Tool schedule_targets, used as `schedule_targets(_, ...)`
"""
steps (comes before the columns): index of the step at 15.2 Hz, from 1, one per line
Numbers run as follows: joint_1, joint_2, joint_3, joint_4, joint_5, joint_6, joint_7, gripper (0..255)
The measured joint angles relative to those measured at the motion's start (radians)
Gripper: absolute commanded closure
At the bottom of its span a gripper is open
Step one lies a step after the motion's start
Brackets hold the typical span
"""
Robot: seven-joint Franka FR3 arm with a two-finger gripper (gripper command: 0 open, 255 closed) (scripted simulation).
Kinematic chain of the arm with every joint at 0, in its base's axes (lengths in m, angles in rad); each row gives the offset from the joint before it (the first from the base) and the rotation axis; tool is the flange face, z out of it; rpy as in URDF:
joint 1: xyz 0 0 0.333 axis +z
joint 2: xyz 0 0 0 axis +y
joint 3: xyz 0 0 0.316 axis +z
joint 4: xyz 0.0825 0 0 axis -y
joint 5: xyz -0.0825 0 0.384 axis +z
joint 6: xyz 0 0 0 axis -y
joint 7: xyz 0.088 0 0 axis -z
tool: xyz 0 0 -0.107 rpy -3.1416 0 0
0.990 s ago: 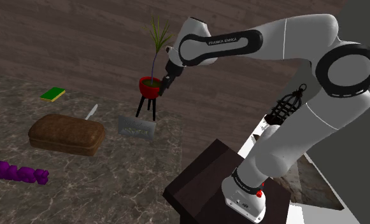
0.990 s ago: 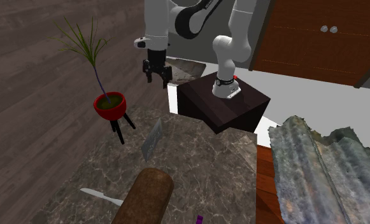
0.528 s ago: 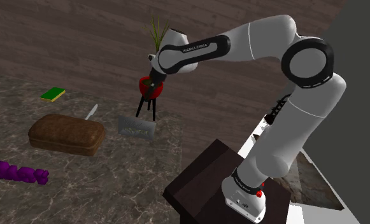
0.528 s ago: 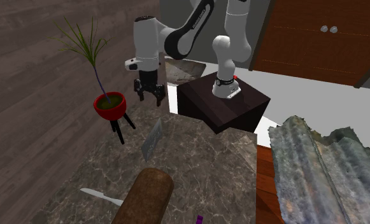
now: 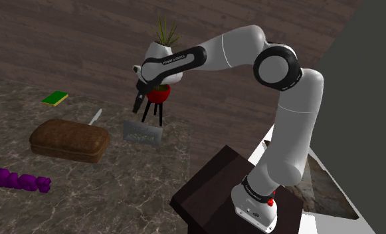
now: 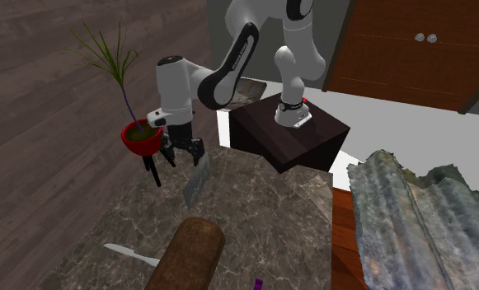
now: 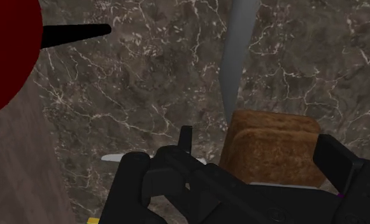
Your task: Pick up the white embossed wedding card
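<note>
While our gripper hangs wide open and empty just beside the red plant pot, we see the grey card standing on edge on the marble counter, close to the pot's black legs, on its side toward the stand.

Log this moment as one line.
claw: open | hovering over card, not touching | card: standing on counter

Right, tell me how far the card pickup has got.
Done: the arm is reached out so the gripper hangs just above the grey-white card, beside the red plant pot. In hand: nothing; the gripper is open and the card stands on the marble counter, untouched. Left: lower, close on the card, lift.
</note>
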Motion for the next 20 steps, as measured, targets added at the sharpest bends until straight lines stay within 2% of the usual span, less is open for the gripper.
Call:
schedule_targets(7, 0.013, 0.232, 0.035, 0.221, -0.014, 0.005, -0.085, 0)
schedule_targets(14, 0.015, 0.296, 0.040, 0.227, -0.011, 0.063, -0.100, 0)
schedule_targets(15, 0.015, 0.298, 0.040, 0.225, -0.011, 0.067, -0.101, 255)
schedule_targets(20, 0.013, 0.301, 0.041, 0.224, -0.010, 0.071, -0.104, 255)
